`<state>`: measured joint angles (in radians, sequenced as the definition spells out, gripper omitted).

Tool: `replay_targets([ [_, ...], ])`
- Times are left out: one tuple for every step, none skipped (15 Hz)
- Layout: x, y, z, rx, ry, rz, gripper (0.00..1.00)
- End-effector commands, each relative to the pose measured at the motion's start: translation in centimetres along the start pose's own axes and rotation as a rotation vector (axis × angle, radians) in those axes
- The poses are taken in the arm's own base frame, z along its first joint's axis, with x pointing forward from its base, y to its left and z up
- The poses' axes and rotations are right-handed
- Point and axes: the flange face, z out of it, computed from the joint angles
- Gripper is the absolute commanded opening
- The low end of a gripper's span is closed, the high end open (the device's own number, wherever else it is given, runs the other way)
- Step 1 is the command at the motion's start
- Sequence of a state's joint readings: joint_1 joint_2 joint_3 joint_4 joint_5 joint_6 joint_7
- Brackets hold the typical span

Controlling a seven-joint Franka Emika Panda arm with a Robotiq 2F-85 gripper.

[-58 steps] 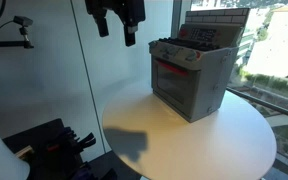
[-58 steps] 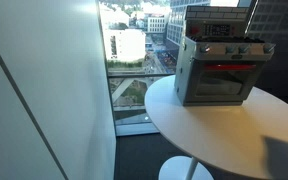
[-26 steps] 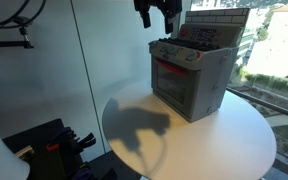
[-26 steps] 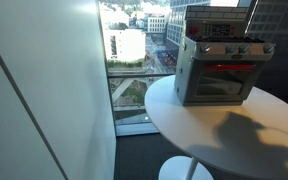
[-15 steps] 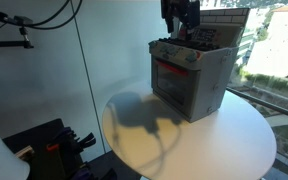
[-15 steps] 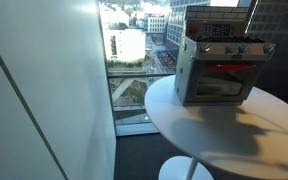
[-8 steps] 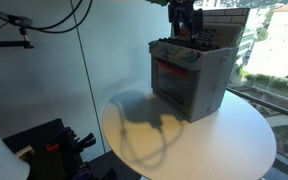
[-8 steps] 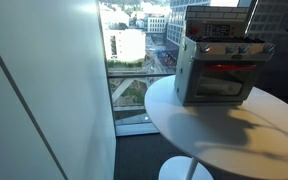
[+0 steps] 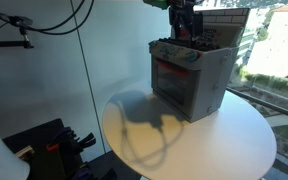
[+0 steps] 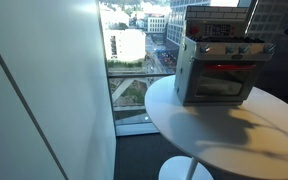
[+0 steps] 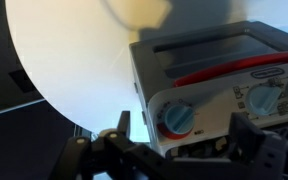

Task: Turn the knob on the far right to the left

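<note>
A round white tabletop point(image 9: 134, 120) carries the grey toy oven point(image 9: 189, 85) on its far right side. The black two-finger gripper point(image 9: 184, 25) hangs over the oven's top, unclenched and empty, probably to line up on the controls. Only the wrist view shows the round blue end knob point(image 11: 178, 120) between the spread fingers point(image 11: 117, 145); in the second exterior view the knobs can be told apart.

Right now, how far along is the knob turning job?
Approach looks done: the open end effector hangs above the toy oven. In hand: lining up; the wrist view shows a blue knob untouched. Left: gripping the far right knob and turning it left.
</note>
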<state>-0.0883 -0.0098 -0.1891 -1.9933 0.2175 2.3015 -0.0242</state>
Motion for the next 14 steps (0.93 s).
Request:
replay_targets([
  [0.6, 0.5, 1.1, 0.007, 0.02, 0.058, 1.0],
  [0.8, 0.6, 1.5, 0.013, 0.021, 0.072, 1.0],
  [0.9, 0.6, 2.0, 0.019, 0.025, 0.086, 1.0],
  [1.0, 0.5, 2.5, 0.028, 0.03, 0.095, 1.0],
  [1.1, 0.4, 3.0, 0.04, 0.033, 0.106, 1.0],
  [1.1, 0.2, 3.3, 0.049, 0.04, 0.112, 1.0],
  [1.2, -0.1, 3.6, 0.062, 0.045, 0.119, 1.0],
  [1.3, -0.3, 3.9, 0.071, 0.055, 0.124, 1.0],
  [1.4, -0.6, 4.1, 0.081, 0.063, 0.13, 1.0],
  [1.5, -0.8, 4.3, 0.091, 0.07, 0.136, 1.0],
  [1.6, -1.1, 4.4, 0.1, 0.084, 0.139, 1.0],
  [1.7, -1.4, 4.4, 0.109, 0.092, 0.143, 1.0],
  [1.8, -1.6, 4.6, 0.117, 0.101, 0.148, 1.0],
  [1.9, -1.8, 4.7, 0.125, 0.11, 0.154, 1.0],
])
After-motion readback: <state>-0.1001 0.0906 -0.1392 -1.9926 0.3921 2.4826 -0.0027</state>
